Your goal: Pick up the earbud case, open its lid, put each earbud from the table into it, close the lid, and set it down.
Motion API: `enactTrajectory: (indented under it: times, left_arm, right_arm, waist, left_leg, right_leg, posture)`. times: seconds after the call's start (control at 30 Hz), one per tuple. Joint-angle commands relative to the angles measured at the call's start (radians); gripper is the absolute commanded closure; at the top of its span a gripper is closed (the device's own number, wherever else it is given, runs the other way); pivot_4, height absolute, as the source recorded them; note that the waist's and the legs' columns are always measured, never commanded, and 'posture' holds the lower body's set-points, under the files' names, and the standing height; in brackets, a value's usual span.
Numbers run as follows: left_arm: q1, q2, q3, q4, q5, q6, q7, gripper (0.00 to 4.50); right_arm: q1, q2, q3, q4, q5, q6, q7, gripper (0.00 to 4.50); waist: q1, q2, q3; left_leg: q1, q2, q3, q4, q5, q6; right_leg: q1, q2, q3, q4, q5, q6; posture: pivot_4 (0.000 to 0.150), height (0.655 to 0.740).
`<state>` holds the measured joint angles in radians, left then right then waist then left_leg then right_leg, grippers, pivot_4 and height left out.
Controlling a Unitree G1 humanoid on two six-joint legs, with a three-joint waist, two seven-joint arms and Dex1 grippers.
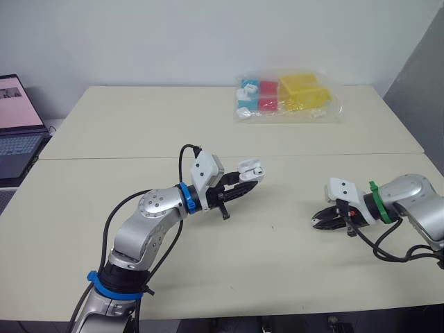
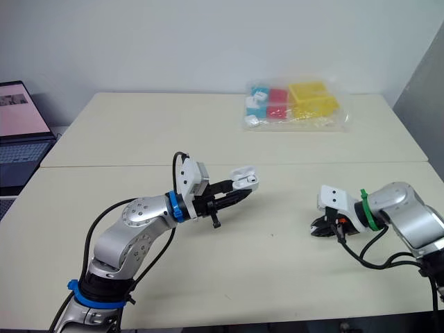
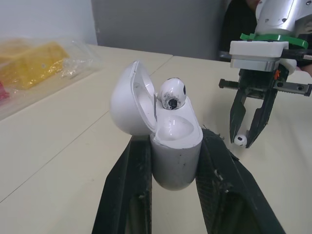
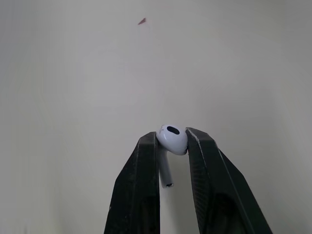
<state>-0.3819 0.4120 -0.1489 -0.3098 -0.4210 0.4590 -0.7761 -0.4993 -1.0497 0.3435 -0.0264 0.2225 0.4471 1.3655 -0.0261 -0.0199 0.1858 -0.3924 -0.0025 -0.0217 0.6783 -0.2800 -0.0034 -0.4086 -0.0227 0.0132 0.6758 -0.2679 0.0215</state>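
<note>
My left gripper (image 1: 251, 175) is shut on the white earbud case (image 3: 168, 141) and holds it above the middle of the table. The case's lid (image 3: 127, 105) stands open, and one white earbud (image 3: 172, 93) sits in a slot with its head sticking up. Over at the right, low above the table, my right gripper (image 1: 319, 221) is shut on the other white earbud (image 4: 170, 141), pinched between its fingertips with the stem pointing back along the fingers. This earbud also shows between that gripper's fingers (image 3: 240, 140) in the left wrist view.
A clear plastic bag (image 1: 288, 97) of yellow, red and blue blocks lies at the table's far side. An open laptop (image 1: 15, 132) stands off the table's left edge. The cream table (image 1: 277, 257) has a seam across its middle.
</note>
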Motion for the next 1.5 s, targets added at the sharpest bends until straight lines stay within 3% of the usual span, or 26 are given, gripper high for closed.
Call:
enactTrajectory:
  times: [0.03, 0.43, 0.67, 1.07, 1.27, 1.5]
  left_arm:
    - [0.004, 0.005, 0.006, -0.051, -0.011, 0.002, 0.0, 3.68]
    - [0.026, 0.013, 0.011, -0.088, -0.008, 0.024, 0.013, 3.68]
    - [0.025, 0.011, 0.008, -0.077, -0.004, 0.019, 0.011, 3.68]
    - [0.029, -0.003, -0.003, -0.053, 0.01, -0.003, 0.011, 3.68]
    - [0.026, -0.024, -0.022, -0.033, 0.03, -0.028, 0.013, 3.68]
    - [0.033, -0.064, -0.045, 0.006, 0.066, -0.077, 0.025, 3.68]
  right_arm:
    - [-0.049, 0.022, 0.033, 0.085, -0.059, -0.117, 0.09, 4.05]
    - [-0.121, 0.081, 0.09, 0.242, -0.175, -0.231, 0.2, 4.05]
    - [-0.127, 0.071, 0.075, 0.21, -0.165, -0.226, 0.223, 1.6]
    - [-0.121, -0.038, -0.031, -0.036, -0.048, 0.078, 0.173, 1.56]
    - [-0.13, -0.048, 0.043, -0.222, -0.122, 0.405, 0.061, 1.56]
    - [-0.153, -0.02, 0.153, -0.292, -0.187, 0.516, -0.017, 1.56]
  waist:
    - [-0.001, 0.0, 0.0]
    - [0.004, 0.0, 0.0]
    - [0.003, 0.0, 0.0]
    - [0.005, 0.0, 0.0]
    - [0.007, 0.0, 0.0]
    - [0.011, 0.0, 0.0]
  left_leg:
    - [0.0, 0.0, 0.0, 0.0, 0.0, 0.0]
    - [0.0, -0.001, 0.0, 0.0, 0.0, 0.0]
    - [0.003, -0.001, 0.0, 0.001, 0.0, 0.0]
    - [0.004, -0.001, 0.0, 0.0, 0.0, -0.001]
    - [0.004, -0.001, 0.0, 0.0, 0.0, -0.001]
    - [0.003, -0.001, 0.0, 0.001, 0.0, -0.001]
  right_leg:
    - [0.0, 0.0, 0.0, 0.0, 0.0, 0.0]
    - [0.0, -0.003, 0.0, 0.001, 0.0, -0.001]
    - [0.003, -0.003, 0.0, 0.001, 0.0, -0.001]
    - [0.003, -0.003, 0.0, 0.002, 0.0, -0.001]
    - [0.003, -0.003, 0.0, 0.002, 0.0, -0.001]
    - [0.003, -0.004, 0.0, 0.002, 0.0, 0.0]
  posture:
    - [0.15, 0.74]
    - [0.15, 0.74]
    - [0.15, 0.74]
    - [0.15, 0.74]
    - [0.15, 0.74]
    - [0.15, 0.74]
